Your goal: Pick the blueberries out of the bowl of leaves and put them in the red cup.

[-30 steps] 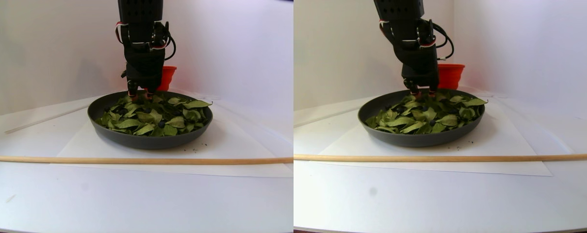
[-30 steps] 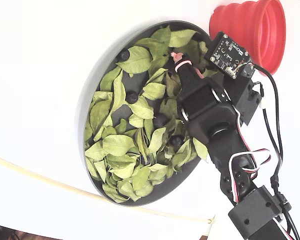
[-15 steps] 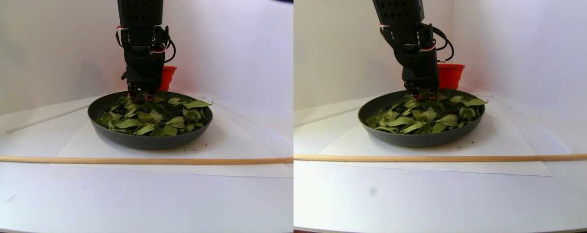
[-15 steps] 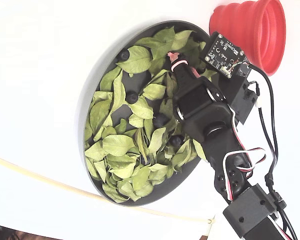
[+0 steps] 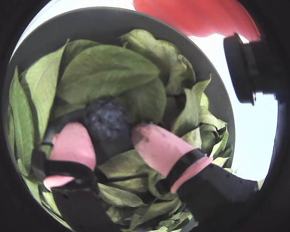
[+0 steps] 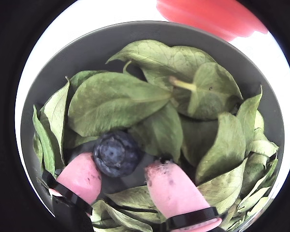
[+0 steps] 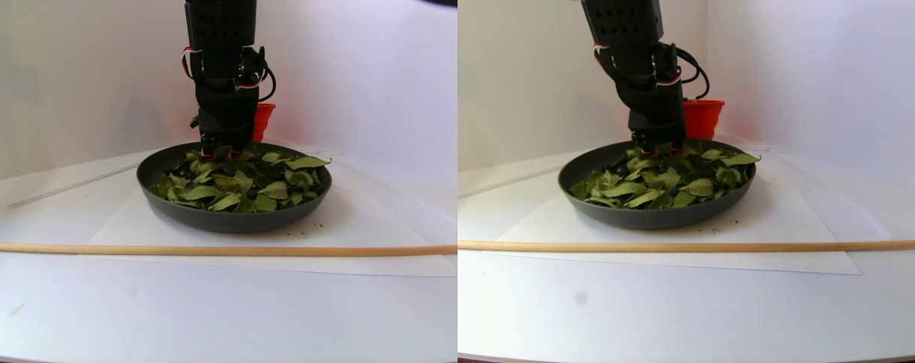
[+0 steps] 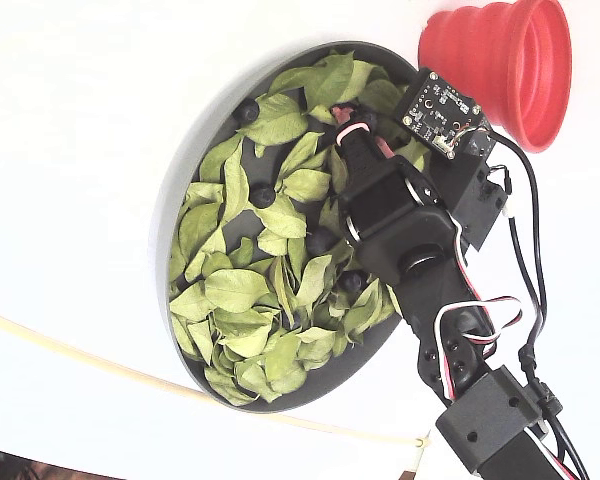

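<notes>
The gripper [image 6: 122,176] stands open, one blueberry [image 6: 117,153] sitting between its pink fingertips [image 6: 82,176]. The berry lies slightly ahead, on the leaves [image 6: 117,99].

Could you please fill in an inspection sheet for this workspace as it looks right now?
Surface: white table, paper sheet under the bowl.
Job's things: leaves fill the bowl; several blueberries among them, one between the pink fingertips; red cup beside the bowl.
Clutter: wooden stick in front of the bowl.
Pincer: open, straddling that berry.
Cables: wires along the arm.
Surroundings: plain white walls.
</notes>
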`<state>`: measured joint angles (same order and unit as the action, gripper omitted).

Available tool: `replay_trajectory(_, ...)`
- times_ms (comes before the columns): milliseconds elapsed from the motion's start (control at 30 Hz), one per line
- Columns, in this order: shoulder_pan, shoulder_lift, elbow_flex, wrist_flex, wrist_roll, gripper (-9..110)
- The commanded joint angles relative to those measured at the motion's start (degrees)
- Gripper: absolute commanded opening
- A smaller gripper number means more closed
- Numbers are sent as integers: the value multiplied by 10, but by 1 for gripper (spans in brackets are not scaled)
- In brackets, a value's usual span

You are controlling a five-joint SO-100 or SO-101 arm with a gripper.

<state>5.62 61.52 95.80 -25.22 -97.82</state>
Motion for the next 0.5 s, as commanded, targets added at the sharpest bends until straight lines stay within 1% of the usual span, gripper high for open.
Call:
replay_trajectory(0,11,6,-29,-11,-3,17)
replay_trajectory(467,9,9,-31,-11,0,14)
